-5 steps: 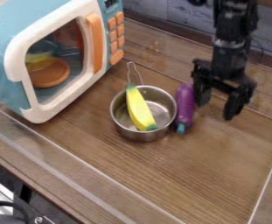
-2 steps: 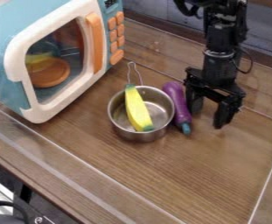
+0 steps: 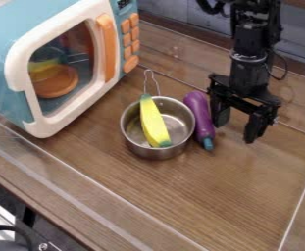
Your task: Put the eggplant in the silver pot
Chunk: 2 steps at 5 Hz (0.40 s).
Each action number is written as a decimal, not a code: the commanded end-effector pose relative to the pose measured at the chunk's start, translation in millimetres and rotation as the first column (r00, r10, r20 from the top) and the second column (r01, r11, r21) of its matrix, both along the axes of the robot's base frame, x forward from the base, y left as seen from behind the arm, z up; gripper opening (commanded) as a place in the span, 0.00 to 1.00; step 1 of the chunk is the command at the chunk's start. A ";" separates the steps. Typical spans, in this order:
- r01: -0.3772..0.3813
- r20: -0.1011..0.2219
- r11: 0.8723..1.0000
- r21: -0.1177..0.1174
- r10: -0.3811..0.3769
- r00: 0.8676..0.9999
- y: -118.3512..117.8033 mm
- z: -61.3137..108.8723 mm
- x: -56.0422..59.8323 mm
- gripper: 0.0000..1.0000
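I judge the step in hand to be grasp approach; my gripper [image 3: 236, 120] has its fingers spread beside the eggplant [image 3: 201, 120], which lies just right of the silver pot [image 3: 178, 110]; next, align, then close.

From my station I see a blue-and-white toy microwave [image 3: 53, 61] at ten o'clock, an orange dish [image 3: 57, 82] inside it; nearer centre, the yellow banana-like toy [image 3: 155, 122] points roughly eleven to five.
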State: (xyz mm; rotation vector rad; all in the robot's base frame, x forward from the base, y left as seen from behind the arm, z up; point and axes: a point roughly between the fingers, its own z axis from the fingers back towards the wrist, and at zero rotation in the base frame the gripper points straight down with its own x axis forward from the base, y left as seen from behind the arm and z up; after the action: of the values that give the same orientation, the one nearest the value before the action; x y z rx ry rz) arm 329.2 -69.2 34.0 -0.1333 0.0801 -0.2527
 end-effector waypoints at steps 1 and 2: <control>0.021 0.092 1.000 -0.017 -0.019 0.996 1.8 28.7 7.1 1.00; 0.028 0.095 0.999 -0.019 -0.026 0.995 -0.5 28.1 5.0 1.00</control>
State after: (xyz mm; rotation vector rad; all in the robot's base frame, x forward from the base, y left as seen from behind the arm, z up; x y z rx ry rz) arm 326.6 -68.3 34.5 -0.1374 0.0721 -0.2705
